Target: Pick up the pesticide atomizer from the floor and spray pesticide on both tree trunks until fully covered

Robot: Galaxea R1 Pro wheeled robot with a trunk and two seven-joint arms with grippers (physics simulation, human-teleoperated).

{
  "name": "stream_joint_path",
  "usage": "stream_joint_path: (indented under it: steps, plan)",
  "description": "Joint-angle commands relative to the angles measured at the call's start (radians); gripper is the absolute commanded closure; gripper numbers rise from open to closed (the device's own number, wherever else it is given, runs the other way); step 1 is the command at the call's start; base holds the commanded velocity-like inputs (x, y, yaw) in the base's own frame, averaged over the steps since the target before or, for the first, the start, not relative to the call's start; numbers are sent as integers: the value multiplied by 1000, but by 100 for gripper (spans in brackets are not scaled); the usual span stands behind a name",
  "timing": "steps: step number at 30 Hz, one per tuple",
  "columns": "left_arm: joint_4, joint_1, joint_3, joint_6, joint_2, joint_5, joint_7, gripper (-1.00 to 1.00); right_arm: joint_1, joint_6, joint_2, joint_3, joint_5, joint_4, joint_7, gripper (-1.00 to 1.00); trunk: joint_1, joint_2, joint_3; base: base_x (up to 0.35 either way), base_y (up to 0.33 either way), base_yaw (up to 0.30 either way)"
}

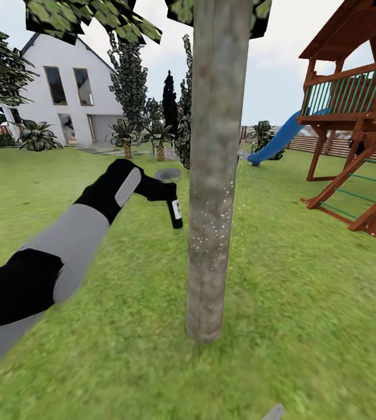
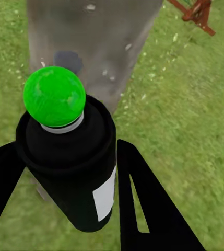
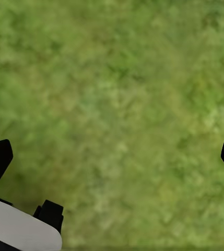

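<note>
Where its two black fingers close against the sides of the pesticide atomizer point(image 2: 70, 172), the left gripper point(image 2: 70, 193) holds the black bottle with its white label outward, and the wrist view shows a bright green cap on top. The head view has the bottle hanging just beside the tree trunk point(image 1: 214, 169), whose grey-brown bark carries fine white specks of pesticide point(image 1: 214, 224). The right gripper point(image 3: 114, 157) points down at bare grass, its fingertips spread wide with nothing between them. Around lies the green lawn point(image 1: 305, 303), with a white house point(image 1: 65, 87), a blue slide point(image 1: 278, 140) and a wooden playset point(image 1: 357, 111) beyond.
</note>
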Motion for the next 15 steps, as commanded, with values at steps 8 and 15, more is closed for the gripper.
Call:
stream_joint_path:
  steps: [8, 15]
  plan:
    - [37, -116, 61, 1, -1, -1, -1, 100, 0, 0, 0, 0, 0, 1, 2, -100, 0, 0, 0, 0, 0, 0]
    - [62, -176, 82, 3, -1, 1, -1, 100, 0, 0, 0, 0, 0, 1, 2, -100, 0, 0, 0, 0, 0, 0]
